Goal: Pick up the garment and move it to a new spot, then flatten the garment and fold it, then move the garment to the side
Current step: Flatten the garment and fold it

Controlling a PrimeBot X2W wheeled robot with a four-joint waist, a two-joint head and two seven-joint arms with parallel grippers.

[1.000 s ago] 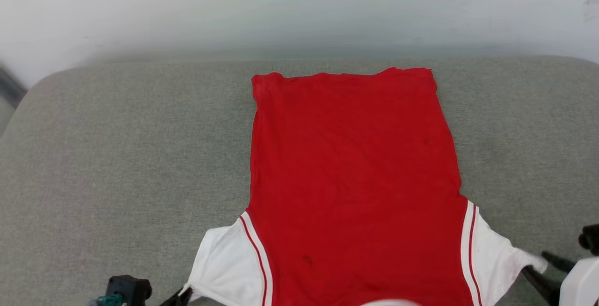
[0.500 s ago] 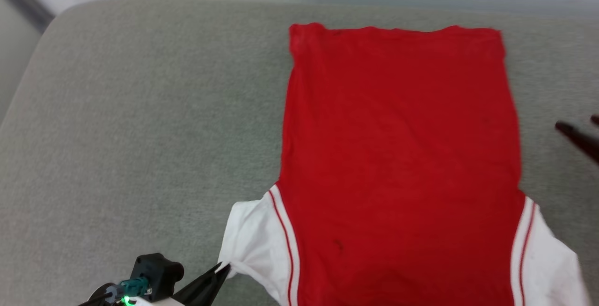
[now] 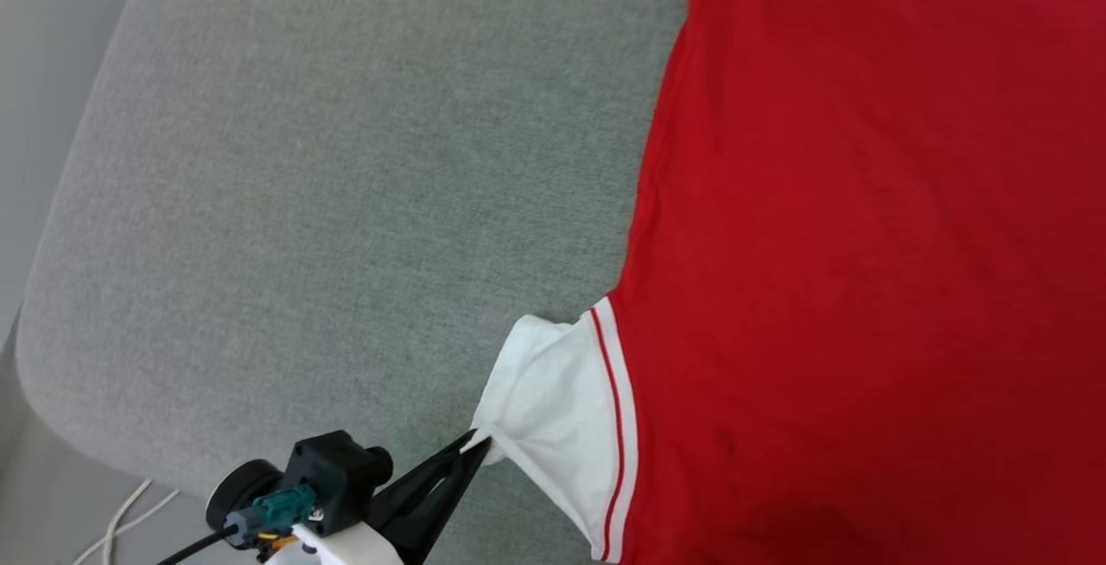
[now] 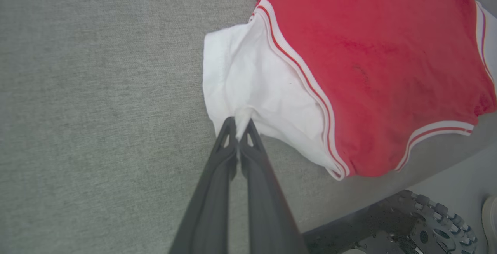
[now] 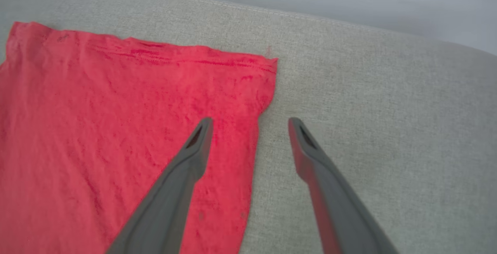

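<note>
I'm pinching the tip of the white sleeve (image 4: 248,79) with my left gripper (image 4: 238,124), its fingers clenched on the cloth at the lower middle of the head frame. My right gripper (image 5: 248,124) is hanging released, jaws wide, straddling the side edge near the hem corner. The garment (image 3: 864,245) is lying flat on the grey cushion (image 3: 346,159), spreading up and right from the left fingers, with its long axis running bottom to top. I'm judging the left arm nearer the sleeve. I'm counting one garment and two grippers.

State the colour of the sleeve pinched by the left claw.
The sleeve is white with red-and-white striped trim, clearest in the left wrist view.
</note>
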